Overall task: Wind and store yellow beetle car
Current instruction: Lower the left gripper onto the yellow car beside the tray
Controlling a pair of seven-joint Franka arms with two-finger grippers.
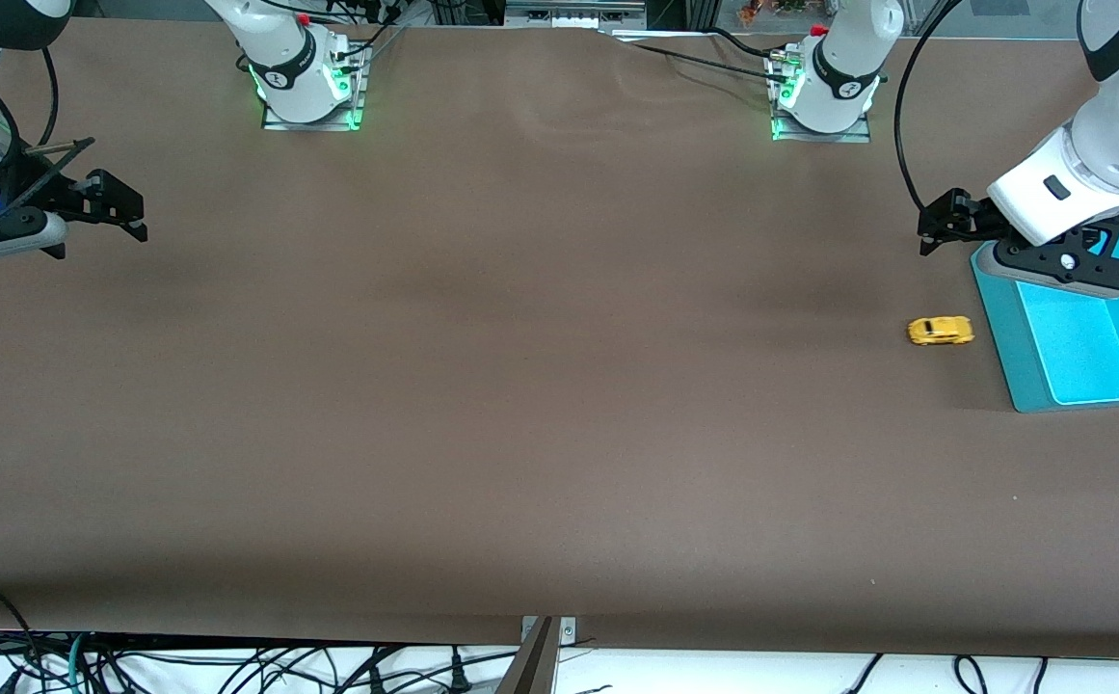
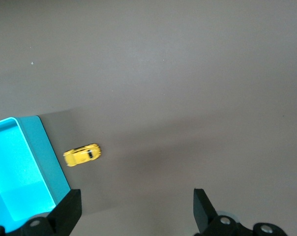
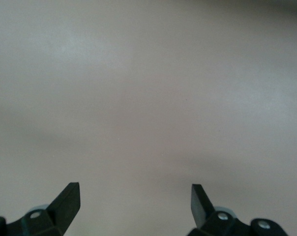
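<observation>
The yellow beetle car [image 1: 940, 331] stands on its wheels on the brown table, close beside the teal bin [image 1: 1007, 333] at the left arm's end. The left wrist view shows the car [image 2: 82, 155] next to the bin's wall [image 2: 45, 157]. My left gripper [image 1: 927, 236] hangs open over the table by the bin's corner, apart from the car, with nothing between its fingers [image 2: 136, 199]. My right gripper [image 1: 104, 239] waits open and empty over the right arm's end of the table, and the right wrist view shows only bare table under it [image 3: 134, 191].
The teal bin holds nothing that I can see. The two arm bases [image 1: 308, 92] [image 1: 824, 96] stand along the table edge farthest from the front camera. Cables hang below the table edge nearest to that camera.
</observation>
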